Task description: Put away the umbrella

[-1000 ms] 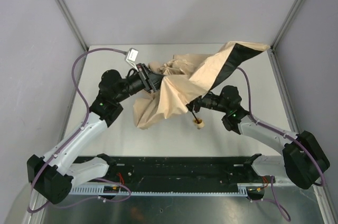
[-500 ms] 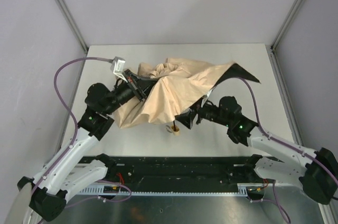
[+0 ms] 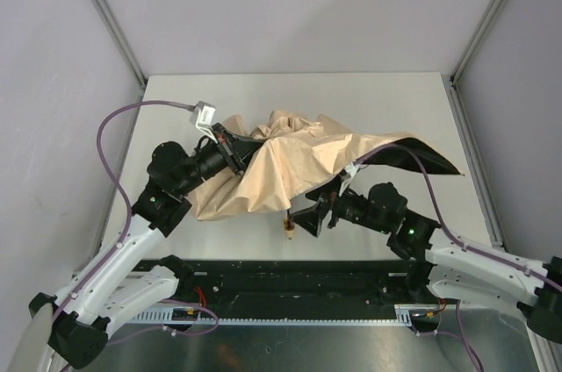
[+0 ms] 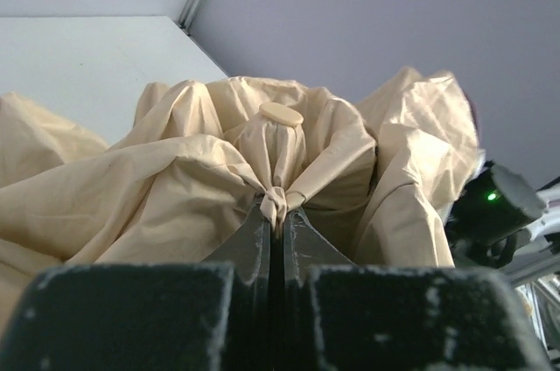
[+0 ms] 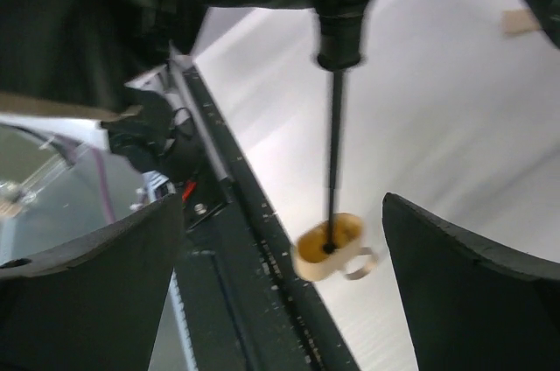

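Delta: umbrella [image 3: 294, 166] canopy lies flatter than a second ago; the raised far-right flap is down. Handle [image 3: 287, 232] and right gripper [image 3: 309, 217] have shifted toward the near edge.
Left gripper [image 3: 235, 151]: clamped on a pinch of canopy fabric at the left side of the heap.
Right gripper: jaws spread wide, gripping nothing; shaft and handle sit between the fingers, untouched.
Umbrella location: mid-table, half-collapsed, bunched against the left gripper and overhanging the right one.
Left wrist only: fingers [image 4: 254, 244] pressed together on a fabric knot, with a round beige top cap [image 4: 282, 114] just beyond.
Right wrist only: thin black shaft [image 5: 333, 152] runs down to the tan handle and its loop strap [image 5: 360, 259].
Top view only: whole canopy outline, black lining [image 3: 421, 160] at the right edge, purple cable [image 3: 123, 122] on the left arm.
Surface: white table [image 3: 378, 100], black rail [image 3: 290, 280] along the near edge.
Room: grey walls [image 3: 290, 3], metal corner posts [image 3: 105, 12].
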Robot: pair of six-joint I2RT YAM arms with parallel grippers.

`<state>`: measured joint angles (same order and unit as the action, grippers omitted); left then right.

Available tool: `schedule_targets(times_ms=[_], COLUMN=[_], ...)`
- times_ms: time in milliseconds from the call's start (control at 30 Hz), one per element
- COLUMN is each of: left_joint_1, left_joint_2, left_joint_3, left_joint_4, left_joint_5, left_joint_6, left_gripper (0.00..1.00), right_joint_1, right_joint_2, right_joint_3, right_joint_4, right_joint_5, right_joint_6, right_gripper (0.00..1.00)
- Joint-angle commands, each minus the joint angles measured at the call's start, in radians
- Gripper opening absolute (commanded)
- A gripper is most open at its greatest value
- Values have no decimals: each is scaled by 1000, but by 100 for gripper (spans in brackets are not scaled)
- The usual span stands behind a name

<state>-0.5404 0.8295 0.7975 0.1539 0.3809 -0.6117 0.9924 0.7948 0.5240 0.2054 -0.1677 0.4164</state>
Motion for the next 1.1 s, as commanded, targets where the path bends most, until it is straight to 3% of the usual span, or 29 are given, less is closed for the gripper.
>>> schedule_targets(times_ms=[0,133,233,433,533,667,733,800,867,933,1067], left_joint_1=[96,82,81,125,133,136,137,137,136,136,135], left_joint_2=[-34,-20,6,-16,-8,-15,-26,-35,-38,-42,-57], left_joint_3=[97,156,192,167,169,174,159,136,108,73,13], left_joint_4=[148,197,206,135,126,120,121,134,162,204,285], left_joint_5=[-197,-34,64,-7,-35,-45,-32,-11,16,45,106], left_joint_6=[-80,-218,-290,-198,-129,40,121,169,197,207,210], left_gripper=[0,0,0,0,0,0,0,0,0,0,0], right_joint_1=[-81,-133,-143,-185,-212,-229,-247,-244,-211,-150,-24], right_joint_2=[123,270,336,213,136,-13,-102,-166,-175,-130,21], right_joint_3=[5,16,85,125,125,130,138,140,139,142,161], right_joint_4=[107,215,158,6,-139,-350,-343,-234,-70,103,405], right_joint_5=[164,-93,-378,-558,-508,-189,-162,-175,-179,-156,-50], right_joint_6=[14,-102,-283,-324,-317,-263,-197,-89,17,79,92], right_gripper=[99,99,92,96,97,97,98,96,86,77,67])
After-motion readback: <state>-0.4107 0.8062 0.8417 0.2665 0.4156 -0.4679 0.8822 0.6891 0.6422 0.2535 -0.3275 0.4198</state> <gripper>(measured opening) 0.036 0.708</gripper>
